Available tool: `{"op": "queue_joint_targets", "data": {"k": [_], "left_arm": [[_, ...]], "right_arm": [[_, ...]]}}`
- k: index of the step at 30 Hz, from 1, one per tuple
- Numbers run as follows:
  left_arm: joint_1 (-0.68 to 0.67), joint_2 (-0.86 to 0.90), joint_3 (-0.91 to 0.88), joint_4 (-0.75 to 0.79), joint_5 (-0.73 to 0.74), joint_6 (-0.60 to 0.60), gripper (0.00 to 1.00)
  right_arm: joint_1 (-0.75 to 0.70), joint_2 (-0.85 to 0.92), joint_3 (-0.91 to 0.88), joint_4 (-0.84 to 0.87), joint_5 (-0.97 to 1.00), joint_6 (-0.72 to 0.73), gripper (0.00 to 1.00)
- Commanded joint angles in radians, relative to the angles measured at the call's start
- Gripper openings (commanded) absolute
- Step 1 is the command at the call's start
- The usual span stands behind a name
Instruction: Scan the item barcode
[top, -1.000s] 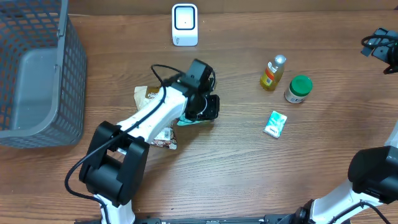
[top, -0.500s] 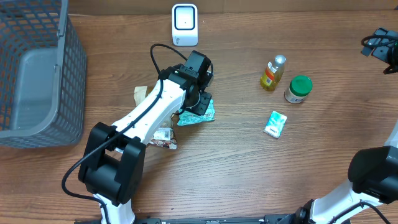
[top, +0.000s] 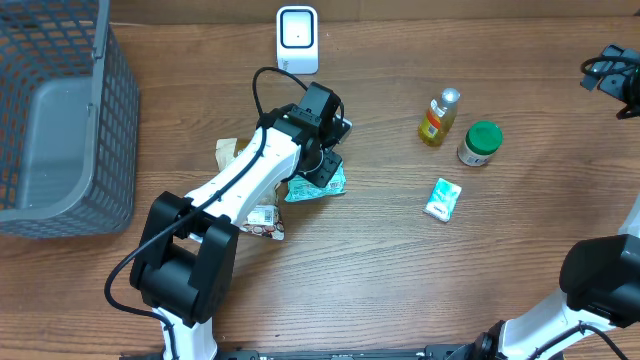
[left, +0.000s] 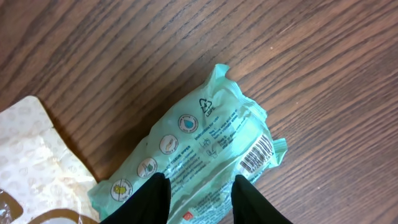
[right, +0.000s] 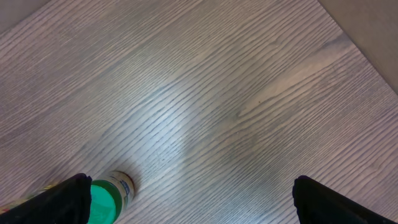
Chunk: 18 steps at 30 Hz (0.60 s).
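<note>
Two arms share the wooden table (top: 400, 280), but only the left gripper (left: 200, 182) is at the work. It hangs just above a mint-green crinkled plastic packet (left: 205, 127) that lies flat near the table's middle, beside a pale tan paper pouch (left: 28, 155). Its claw is partly spread. The black fingers (left: 152, 196) stand over the packet's lower edge, with nothing pinched between them as far as the wrist view shows.

The packet lies printed face up, so its black-and-white barcode (left: 257, 154) near one end is exposed. The white boxy scanner (top: 297, 40) stands upright at the far edge, well apart, so the code probably has to be lifted and turned toward its window. A hold across the packet's middle would likely leave the barcode end uncovered, though the soft film may sag or slip.

The right gripper (right: 199, 202) sits off at the table's far right corner, claw spread wide and empty, out of the way. A green-lidded white jar (top: 481, 142) and a small yellow-liquid bottle (top: 438, 117) stand right of centre, probably awaiting their turn. A grey mesh basket (top: 110, 130) at the left presumably takes scanned goods.
</note>
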Motion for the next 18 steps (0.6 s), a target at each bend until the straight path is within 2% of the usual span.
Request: {"op": "queue_joint_targets", "data": {"k": [1, 10, 18], "left_arm": [[-0.005, 0.016, -0.027, 0.019, 0.016, 0.048, 0.36], [-0.014, 0.016, -0.098, 0.1, 0.028, 0.075, 0.35], [-0.016, 0.016, -0.174, 0.179, 0.053, 0.074, 0.38]], "right_arm": [[-0.001, -0.006, 0.009, 0.005, 0.008, 0.004, 1.0], [-0.001, -0.006, 0.009, 0.005, 0.008, 0.004, 1.0], [-0.001, -0.006, 0.009, 0.005, 0.008, 0.004, 1.0]]}}
